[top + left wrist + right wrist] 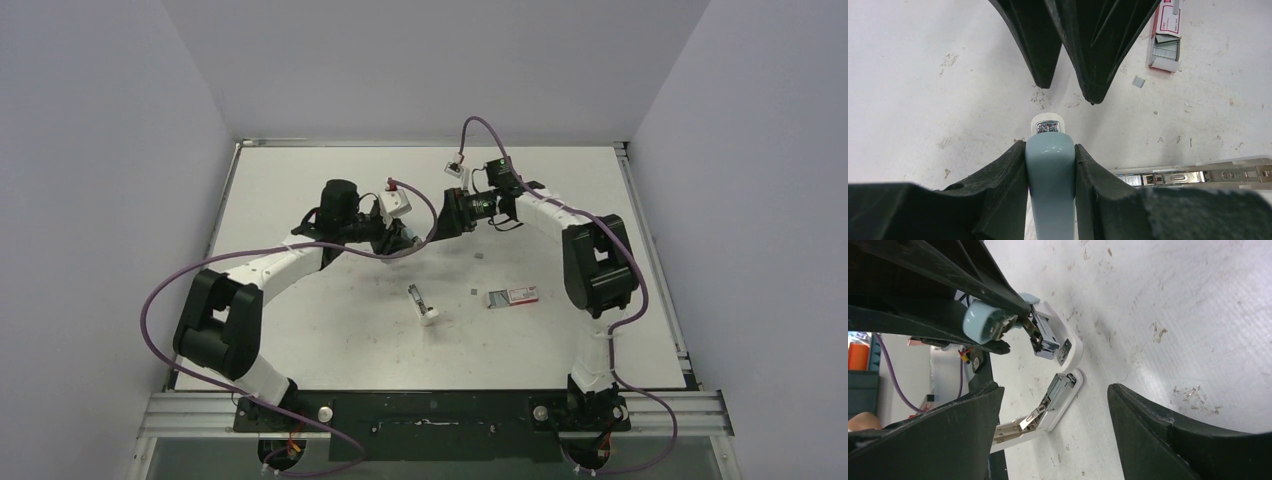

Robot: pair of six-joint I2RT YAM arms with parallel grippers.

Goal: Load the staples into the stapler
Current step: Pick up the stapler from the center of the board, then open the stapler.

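Note:
My left gripper is shut on the light-blue top of a stapler, whose chrome nose and white base point towards my right gripper. In the top view it sits left of centre. My right gripper is open and empty, just right of it, facing the held stapler. Its black fingers hang just beyond the nose. A white base with an open metal rail lies on the table nearer the front. The red-and-white box lies open with silvery staples showing; a loose staple bit lies beside it.
Pale walls close in the white table on the left, back and right. Purple cables loop from both arms above the surface. Another small grey bit lies mid-table. The surface is scuffed.

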